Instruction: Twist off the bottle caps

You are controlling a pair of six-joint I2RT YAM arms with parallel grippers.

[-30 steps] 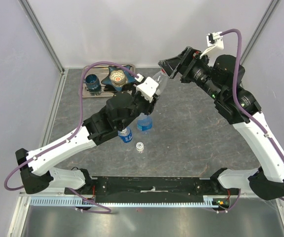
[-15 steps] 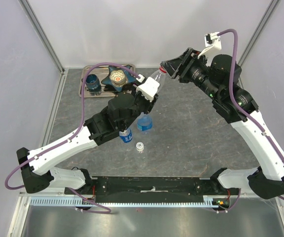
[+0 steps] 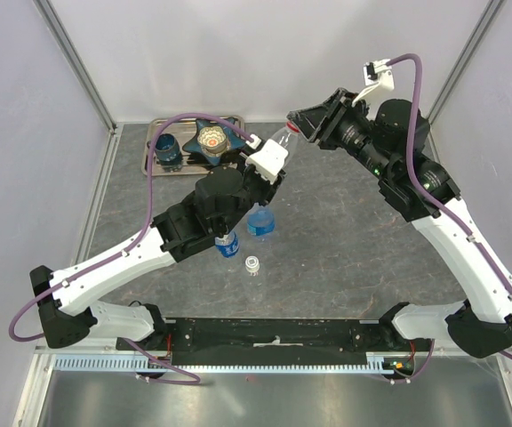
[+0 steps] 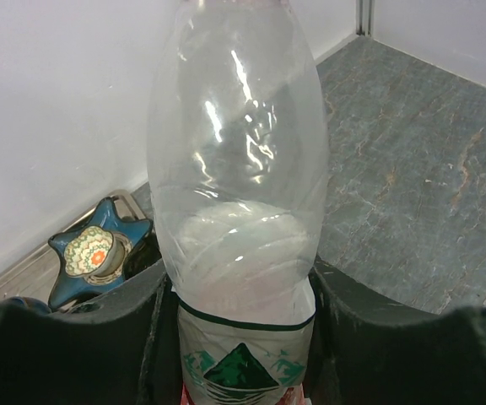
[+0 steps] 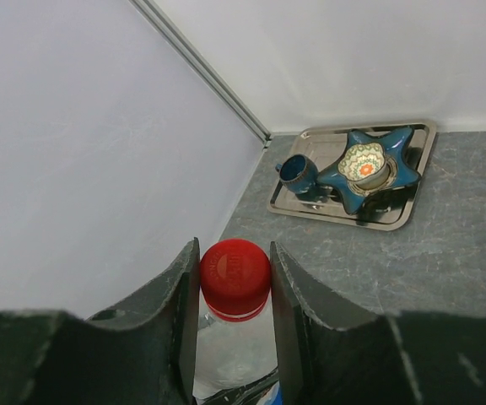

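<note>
Much of the held bottle [image 4: 239, 169] is hidden: in the left wrist view its neck is cut off by the top edge and its base by the bottom edge, so only the clear body and the upper part of a label with a green mountain print can be seen. In the top view its lower half is covered by the left arm. Whether the red cap [image 5: 235, 266] has been loosened at all cannot be told. The bottle is gripped around its labelled body by the left claw [image 4: 245, 337], clenched on both sides, and is held tilted above the desk [image 3: 345, 231], its neck pointed towards the back right. The cap is pinched between the fingers of the right claw [image 5: 233, 283], which is closed on it from both sides. Below the left arm, three more bottles are stood on the desk: a blue-labelled bottle [image 3: 227, 243], partly covered by the arm, a blue-tinted bottle [image 3: 260, 222] just beside it, and a clear bottle [image 3: 252, 265] nearer the front. Their caps are too small to be made out clearly. At the back left, a metal tray [image 3: 154, 166] is seen with a dark blue mug [image 3: 167, 151] and a star-shaped dish [image 3: 212, 138] on it.
</note>
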